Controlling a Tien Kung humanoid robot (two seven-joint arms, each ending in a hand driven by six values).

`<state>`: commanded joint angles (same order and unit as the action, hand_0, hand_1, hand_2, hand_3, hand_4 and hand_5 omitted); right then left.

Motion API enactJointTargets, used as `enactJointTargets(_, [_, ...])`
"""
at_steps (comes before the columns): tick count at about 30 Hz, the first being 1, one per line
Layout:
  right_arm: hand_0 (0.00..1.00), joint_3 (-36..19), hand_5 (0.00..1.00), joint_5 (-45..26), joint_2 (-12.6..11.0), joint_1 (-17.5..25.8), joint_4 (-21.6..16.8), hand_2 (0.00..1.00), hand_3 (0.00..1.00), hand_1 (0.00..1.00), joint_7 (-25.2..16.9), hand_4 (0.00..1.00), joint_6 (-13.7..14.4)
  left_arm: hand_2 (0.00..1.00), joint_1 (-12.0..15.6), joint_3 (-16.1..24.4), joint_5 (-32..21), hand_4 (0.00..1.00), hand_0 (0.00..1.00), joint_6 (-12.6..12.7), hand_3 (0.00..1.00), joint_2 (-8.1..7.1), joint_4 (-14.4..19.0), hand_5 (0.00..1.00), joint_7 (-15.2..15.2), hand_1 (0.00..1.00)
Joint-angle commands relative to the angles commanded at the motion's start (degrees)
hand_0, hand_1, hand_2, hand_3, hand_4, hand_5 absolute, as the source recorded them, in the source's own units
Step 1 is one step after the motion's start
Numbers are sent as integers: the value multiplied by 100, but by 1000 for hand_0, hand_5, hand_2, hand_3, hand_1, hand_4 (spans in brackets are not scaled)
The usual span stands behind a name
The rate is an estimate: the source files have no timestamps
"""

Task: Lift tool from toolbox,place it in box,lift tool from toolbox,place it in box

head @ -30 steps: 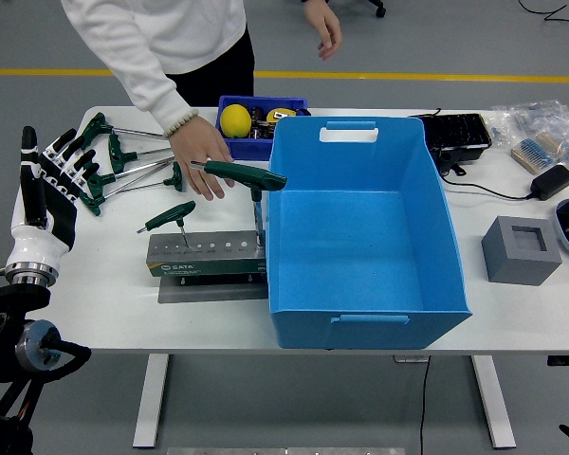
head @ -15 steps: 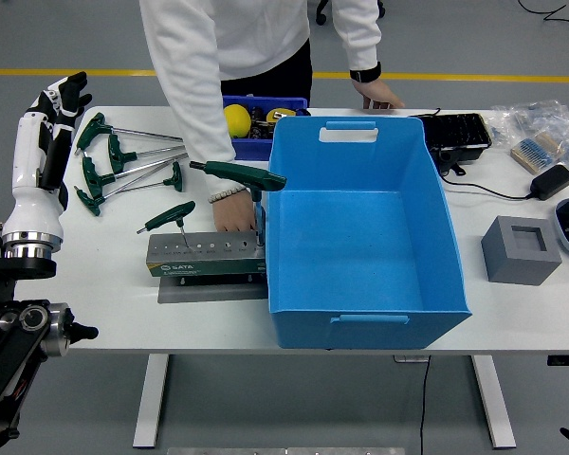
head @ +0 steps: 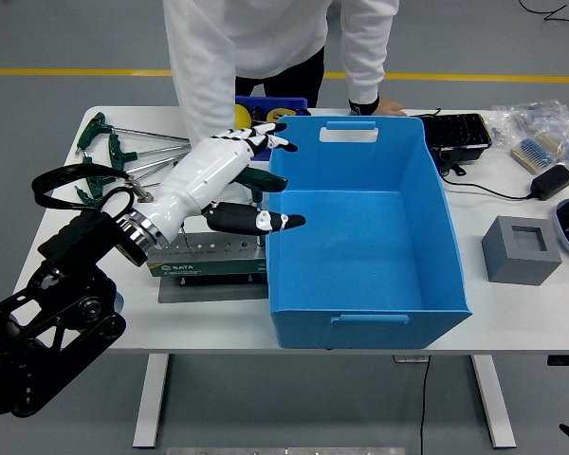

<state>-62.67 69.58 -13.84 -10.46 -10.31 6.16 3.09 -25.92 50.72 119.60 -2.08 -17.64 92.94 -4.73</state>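
Swung in from the desk's left edge, where it stood upright half a second ago, the left hand (head: 251,175) now lies across the middle of the scene with its fingers spread and its thumb (head: 266,222) pointing at the blue box (head: 360,313), grasping nothing. Just beneath its palm the large green T-handle wrench (head: 266,180) stands in the grey tool rack (head: 209,267), its handle poking out beside the box's left wall; a smaller T-handle tool in the same rack is probably behind the forearm, though that cannot be confirmed from this view. The box is empty as far as its floor shows, so neither tool has been delivered. To do the lift well, the hand should settle so the fingers wrap over the wrench's crossbar and the thumb closes under it, then draw straight up along the shaft until the tip clears the rack; a sideways pull would likely bind it or drag the rack. Once free, only a short carry over the box's wall is needed, keeping the shaft clear of the rim. More green T-handle wrenches (head: 109,156) lie loose on the desk (head: 512,322) at far left. A person in a white top leans in at the far side, one hand (head: 375,106) resting by the box's far rim. Only the tip of the right hand is in view, at the bottom-right corner.
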Motion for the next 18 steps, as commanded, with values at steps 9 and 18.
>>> enactJointTargets(9, [767,129,765,-43,42,72,0,728,670,688,16,951,-19,998,-630,-557,1040,998,926,-172,898,88,-701,559,-161,965])
enactJointTargets(18, [767,180,765,-76,42,44,0,728,669,688,2,951,-23,905,-863,-582,1040,998,888,-135,872,164,-1067,566,-402,878])
